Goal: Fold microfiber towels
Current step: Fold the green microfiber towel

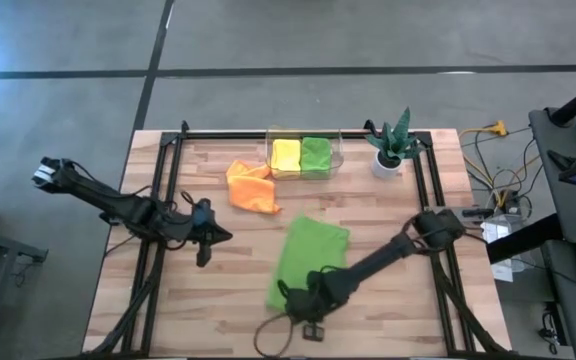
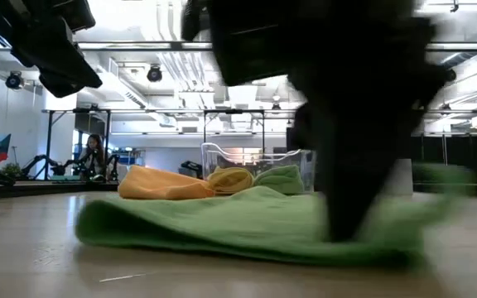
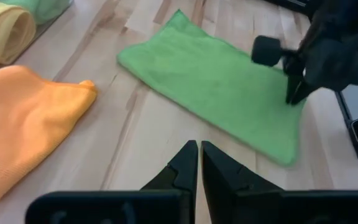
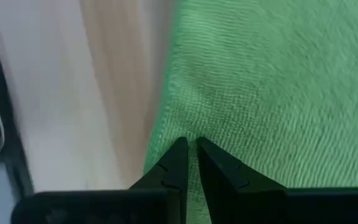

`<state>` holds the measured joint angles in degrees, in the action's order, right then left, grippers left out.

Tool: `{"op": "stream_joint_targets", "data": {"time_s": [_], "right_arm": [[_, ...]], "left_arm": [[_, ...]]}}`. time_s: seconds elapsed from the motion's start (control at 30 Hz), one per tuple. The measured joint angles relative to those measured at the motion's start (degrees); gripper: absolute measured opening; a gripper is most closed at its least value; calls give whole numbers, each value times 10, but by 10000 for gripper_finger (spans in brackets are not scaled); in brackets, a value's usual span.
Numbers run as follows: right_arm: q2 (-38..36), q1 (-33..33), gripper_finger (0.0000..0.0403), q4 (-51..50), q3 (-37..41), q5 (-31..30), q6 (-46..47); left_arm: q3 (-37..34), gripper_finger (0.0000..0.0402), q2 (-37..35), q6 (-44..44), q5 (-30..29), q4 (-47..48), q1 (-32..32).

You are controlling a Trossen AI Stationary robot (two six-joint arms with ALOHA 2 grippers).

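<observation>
On the wooden tabletop [image 1: 388, 300], the right gripper [image 4: 188, 152] seemingly pinches the green towel's [image 1: 308, 262] edge; it could slip free. The left gripper [image 3: 199, 155] waits closed, empty.

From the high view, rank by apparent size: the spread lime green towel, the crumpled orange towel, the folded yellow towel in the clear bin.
1. Spread lime green towel, largest.
2. Crumpled orange towel.
3. Folded yellow towel, smallest as shown.

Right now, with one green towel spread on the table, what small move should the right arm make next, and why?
Probably pull the pinched edge a little to straighten the towel, then let go. The right gripper is shut on the near edge of the green towel, which lies flat and unfolded. The left gripper is shut, empty and clear, above bare wood.
</observation>
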<state>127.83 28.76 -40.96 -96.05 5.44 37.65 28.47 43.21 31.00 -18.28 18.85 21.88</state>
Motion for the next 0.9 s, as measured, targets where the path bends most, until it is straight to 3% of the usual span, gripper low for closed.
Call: {"op": "stream_joint_targets", "data": {"time_s": [0.13, 0.33, 0.43, 0.53, 0.63, 0.73, 0.8, 0.9], "right_arm": [[-14, 39, 33, -57, 8, 3, 43], [-86, 73, 33, -116, 10, -66, 118], [-149, 87, 33, -152, 14, -137, 183], [-231, 118, 33, -175, 44, -271, 291], [-316, 161, 33, -200, 117, -417, 463], [-387, 199, 33, -203, 228, -514, 675], [-429, 211, 34, -194, 301, -531, 779], [-486, 188, 41, -90, 404, -512, 792]], "left_arm": [[0, 5, 31, -12, 1, -34, 0], [0, 5, 81, -18, 1, -131, -1], [0, 5, 106, -17, 1, -193, -1], [5, 5, 134, -14, 1, -254, -1], [11, 5, 164, 19, 9, -308, -3], [14, 5, 200, 137, 50, -332, -29], [14, 5, 229, 185, 105, -346, -53], [13, 5, 275, 225, 190, -386, -88]]}}
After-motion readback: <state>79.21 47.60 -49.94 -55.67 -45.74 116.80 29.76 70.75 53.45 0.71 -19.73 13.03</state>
